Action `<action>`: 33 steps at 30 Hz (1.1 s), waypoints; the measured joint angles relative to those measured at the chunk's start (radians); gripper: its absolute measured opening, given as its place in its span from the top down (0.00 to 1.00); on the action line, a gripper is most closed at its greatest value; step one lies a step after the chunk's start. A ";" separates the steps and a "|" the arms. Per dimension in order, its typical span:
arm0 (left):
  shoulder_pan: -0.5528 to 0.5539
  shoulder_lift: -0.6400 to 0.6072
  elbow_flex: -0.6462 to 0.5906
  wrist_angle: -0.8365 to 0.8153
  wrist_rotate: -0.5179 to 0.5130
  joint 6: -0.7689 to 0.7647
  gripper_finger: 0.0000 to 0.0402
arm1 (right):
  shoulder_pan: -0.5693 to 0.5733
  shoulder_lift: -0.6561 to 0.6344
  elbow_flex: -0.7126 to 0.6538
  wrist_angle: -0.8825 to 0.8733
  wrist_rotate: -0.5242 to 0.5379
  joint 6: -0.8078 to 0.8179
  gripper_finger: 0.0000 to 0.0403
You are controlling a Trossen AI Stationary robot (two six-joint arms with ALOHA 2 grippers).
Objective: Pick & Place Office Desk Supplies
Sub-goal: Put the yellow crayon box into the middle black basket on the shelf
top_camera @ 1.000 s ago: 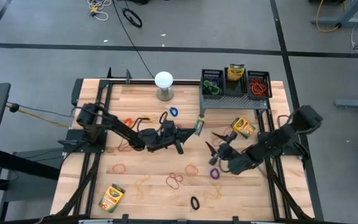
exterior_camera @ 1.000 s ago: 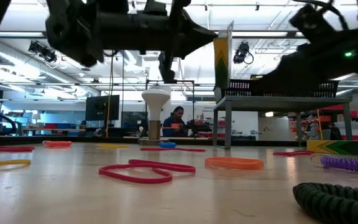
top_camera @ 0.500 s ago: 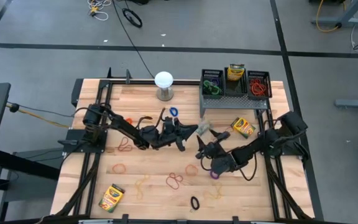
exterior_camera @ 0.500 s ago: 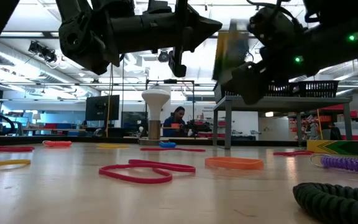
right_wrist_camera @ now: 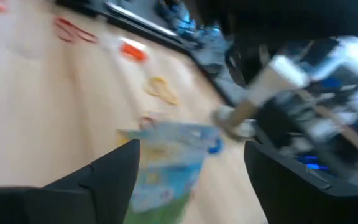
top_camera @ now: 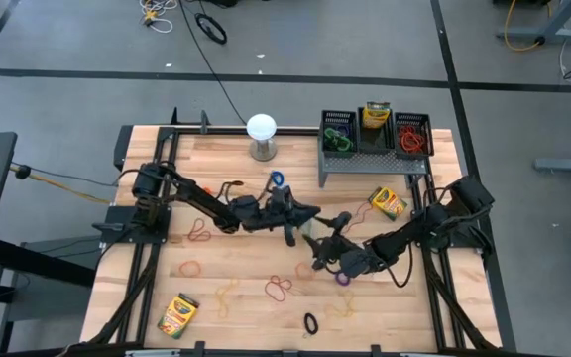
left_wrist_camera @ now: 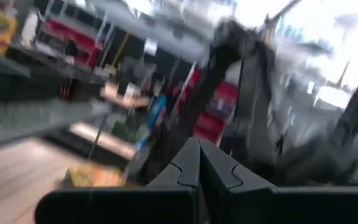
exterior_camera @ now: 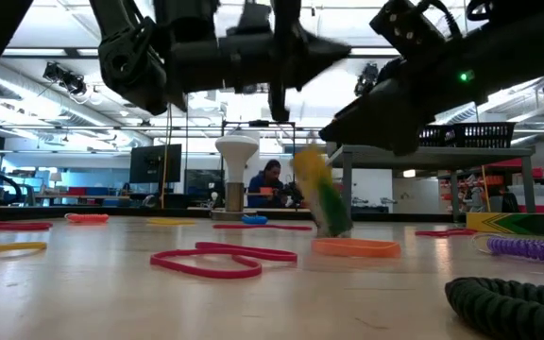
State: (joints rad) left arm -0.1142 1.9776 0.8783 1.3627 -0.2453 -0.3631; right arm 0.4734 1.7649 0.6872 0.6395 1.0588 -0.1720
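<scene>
A yellow-and-green crayon box [exterior_camera: 321,202] shows blurred and tilted just above the table, its lower end by an orange rubber band [exterior_camera: 355,247]. My left gripper [top_camera: 310,211] hovers shut above it at mid-table, fingers together [left_wrist_camera: 199,158]. My right gripper [top_camera: 322,247] is open just to the right; in its wrist view the box [right_wrist_camera: 166,163] lies beyond and between its spread fingers [right_wrist_camera: 114,168]. Two more boxes lie on the table [top_camera: 389,203] [top_camera: 178,313], and another stands in the middle bin [top_camera: 376,116].
Three black mesh bins [top_camera: 337,132] [top_camera: 412,133] sit on a grey riser [top_camera: 375,162] at the far right. A white globe [top_camera: 261,130] stands at the far edge. Rubber bands are scattered around: blue [top_camera: 277,179], purple [top_camera: 342,278], black [top_camera: 310,323], red [top_camera: 279,289], orange [top_camera: 187,268].
The crayon box, held upright at my left gripper's tips a second ago, has left them and dropped toward the table, now tilted. My right gripper has swung in toward the table's left, under the left gripper. My left gripper has reached slightly toward the right.
</scene>
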 joint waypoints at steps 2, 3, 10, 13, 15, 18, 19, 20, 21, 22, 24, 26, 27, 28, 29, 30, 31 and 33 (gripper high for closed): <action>0.002 -0.009 -0.003 -0.106 0.015 0.029 0.98 | -0.005 0.000 -0.002 -0.002 -0.068 0.051 0.30; 0.000 -0.016 -0.007 -0.160 0.018 0.042 0.98 | -0.007 0.000 -0.007 -0.002 -0.097 0.076 0.31; -0.049 -0.129 -0.071 -0.416 -0.026 0.191 0.98 | -0.012 0.000 -0.048 -0.015 -0.144 0.140 0.48; -0.097 -0.232 -0.072 -0.699 -0.070 0.243 0.96 | -0.003 0.000 -0.049 -0.052 -0.156 0.156 0.55; -0.149 -0.298 -0.072 -0.922 -0.168 0.268 0.93 | -0.003 0.000 -0.049 -0.071 -0.176 0.165 0.58; -0.242 -0.362 -0.068 -1.193 -0.372 0.319 0.87 | 0.001 0.000 -0.049 -0.076 -0.204 0.177 0.63; -0.269 -0.363 -0.068 -1.243 -0.425 0.326 0.84 | 0.001 0.000 -0.049 -0.075 -0.207 0.182 0.65; -0.292 -0.360 -0.068 -1.287 -0.459 0.330 0.80 | 0.001 0.000 -0.049 -0.075 -0.207 0.183 0.66; -0.311 -0.350 -0.068 -1.326 -0.479 0.331 0.77 | 0.001 0.000 -0.049 -0.072 -0.207 0.183 0.67; -0.322 -0.330 -0.068 -1.335 -0.488 0.335 0.73 | 0.001 0.000 -0.049 -0.068 -0.208 0.183 0.68; -0.333 -0.277 -0.068 -1.329 -0.500 0.364 0.66 | 0.001 0.000 -0.049 -0.066 -0.208 0.183 0.69; -0.333 -0.216 -0.068 -1.318 -0.538 0.434 0.58 | 0.001 0.000 -0.049 -0.064 -0.208 0.180 0.70; -0.331 -0.183 -0.068 -1.308 -0.572 0.464 0.55 | 0.000 0.000 -0.049 -0.065 -0.209 0.181 0.70; -0.331 -0.158 -0.068 -1.296 -0.613 0.495 0.52 | 0.001 0.000 -0.049 -0.065 -0.210 0.182 0.70; -0.331 -0.132 -0.069 -1.286 -0.654 0.531 0.50 | 0.001 0.000 -0.049 -0.066 -0.211 0.183 0.70; -0.330 -0.108 -0.069 -1.260 -0.690 0.564 0.48 | 0.001 0.000 -0.049 -0.066 -0.211 0.183 0.70; -0.330 -0.093 -0.066 -1.227 -0.724 0.598 0.46 | 0.001 0.000 -0.049 -0.067 -0.211 0.183 0.70; -0.332 -0.070 -0.063 -1.172 -0.754 0.656 0.45 | 0.001 0.000 -0.049 -0.067 -0.211 0.183 0.70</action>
State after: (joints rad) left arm -0.4466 1.9078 0.8150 0.1909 -0.9990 0.2928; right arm 0.4740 1.7647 0.6384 0.5728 0.8478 0.0109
